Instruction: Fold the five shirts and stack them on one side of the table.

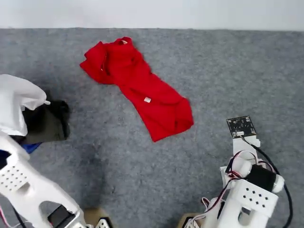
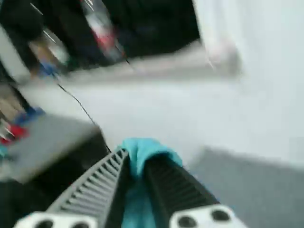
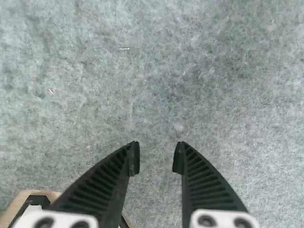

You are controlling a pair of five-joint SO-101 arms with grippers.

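Left pincer (image 2: 137,161) clamped on teal shirt (image 2: 142,147), held high, likely bound for stack (image 1: 47,123) at counter (image 1: 237,71) edge; right pincer (image 3: 156,156) open, idle; red shirt (image 1: 137,90) lay crumpled, unfolded.

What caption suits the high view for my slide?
A crumpled red shirt lies on the grey table, with dark clothes piled at one edge.

A crumpled red cotton shirt (image 1: 137,88), marked by a small white tag (image 1: 147,99), is seen on the mottled grey felt counter (image 1: 218,71). A turquoise cloth (image 2: 152,148) is pinched in the left end effector (image 2: 137,159), whose ribbed fingers (image 2: 95,185) are black. The same black is seen on the right end effector (image 3: 156,159). Left of the red shirt, dark olive-black folded garments (image 1: 47,124) and bunched white fabric (image 1: 16,102) are seen.
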